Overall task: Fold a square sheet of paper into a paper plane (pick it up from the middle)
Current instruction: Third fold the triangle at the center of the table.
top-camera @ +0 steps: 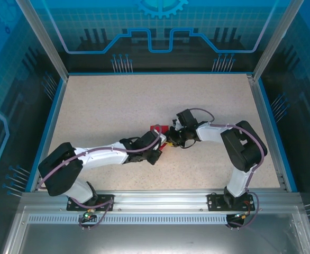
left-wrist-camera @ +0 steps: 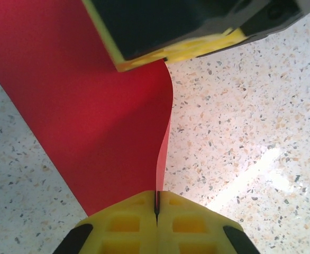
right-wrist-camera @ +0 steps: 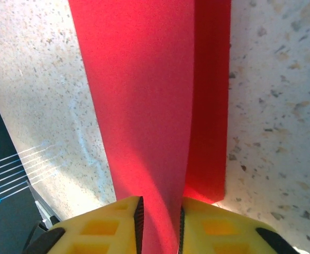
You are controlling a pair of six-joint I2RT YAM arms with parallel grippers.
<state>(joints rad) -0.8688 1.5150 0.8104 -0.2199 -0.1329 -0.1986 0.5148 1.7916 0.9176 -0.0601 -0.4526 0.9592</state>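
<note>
The square sheet of paper (top-camera: 156, 128) is bright red and sits mid-table between my two grippers. In the left wrist view the paper (left-wrist-camera: 91, 116) curves up from the table. My left gripper (left-wrist-camera: 156, 203) is shut on its raised edge, the yellow fingers pressed together with the thin sheet pinched between them. In the right wrist view the folded paper (right-wrist-camera: 144, 95) runs down between the yellow fingers of my right gripper (right-wrist-camera: 159, 211). Those jaws stand slightly apart, open around the sheet. Seen from above, the left gripper (top-camera: 162, 144) and right gripper (top-camera: 172, 136) almost meet over the paper.
The speckled beige table (top-camera: 118, 106) has a blue rim and walls on three sides. The right gripper's black and yellow finger (left-wrist-camera: 187, 32) hangs close above the paper in the left wrist view. Both arm bases are bolted along the near rail (top-camera: 160, 203).
</note>
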